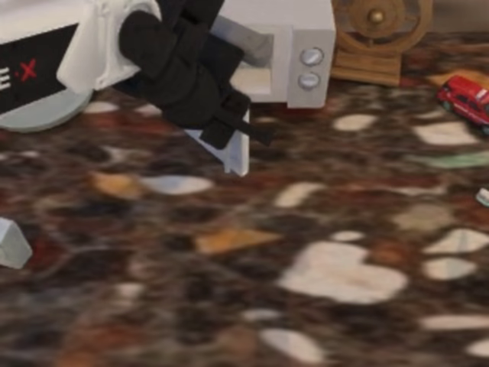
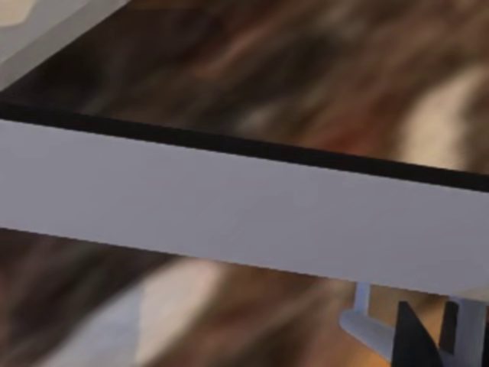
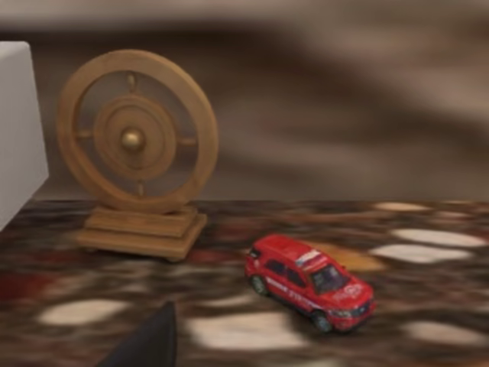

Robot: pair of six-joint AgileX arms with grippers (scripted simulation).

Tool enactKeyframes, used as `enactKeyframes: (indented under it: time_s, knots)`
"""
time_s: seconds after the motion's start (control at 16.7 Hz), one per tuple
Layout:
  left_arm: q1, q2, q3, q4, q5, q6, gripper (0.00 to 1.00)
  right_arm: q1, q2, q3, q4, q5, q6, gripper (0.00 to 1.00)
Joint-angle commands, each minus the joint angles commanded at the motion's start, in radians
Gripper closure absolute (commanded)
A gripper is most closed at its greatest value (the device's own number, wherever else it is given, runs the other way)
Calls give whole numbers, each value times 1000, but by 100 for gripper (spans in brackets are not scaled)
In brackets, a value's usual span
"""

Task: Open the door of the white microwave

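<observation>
The left arm reaches in from the top view's upper left, its white casing ending in a black wrist that angles down toward the table. The left gripper points toward the lower right. The right arm is outside the top view.

The speckled table carries the white microwave, a wooden wheel ornament and a red toy car.

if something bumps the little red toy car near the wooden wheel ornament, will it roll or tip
The small red toy car sits upright on four wheels on the flat speckled table, so a lengthwise nudge would probably roll it. Its low, wide body makes tipping unlikely. It looks light, so a sideways bump may skid it.
</observation>
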State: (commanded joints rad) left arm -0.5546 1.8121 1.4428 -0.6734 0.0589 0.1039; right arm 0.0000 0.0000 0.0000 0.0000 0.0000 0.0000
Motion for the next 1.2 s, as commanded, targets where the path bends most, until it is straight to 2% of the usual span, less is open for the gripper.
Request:
enactKeyframes:
  time_s: [0.24, 0.6, 1.2]
  knots:
    - [1, -5, -9, -2, 15, 11, 100, 0, 0, 0, 0, 0, 0, 0]
    - [50, -53, -61, -3, 79, 137, 100, 0, 0, 0, 0, 0, 0, 0]
    - [51, -53, -64, -4, 81, 141, 100, 0, 0, 0, 0, 0, 0, 0]
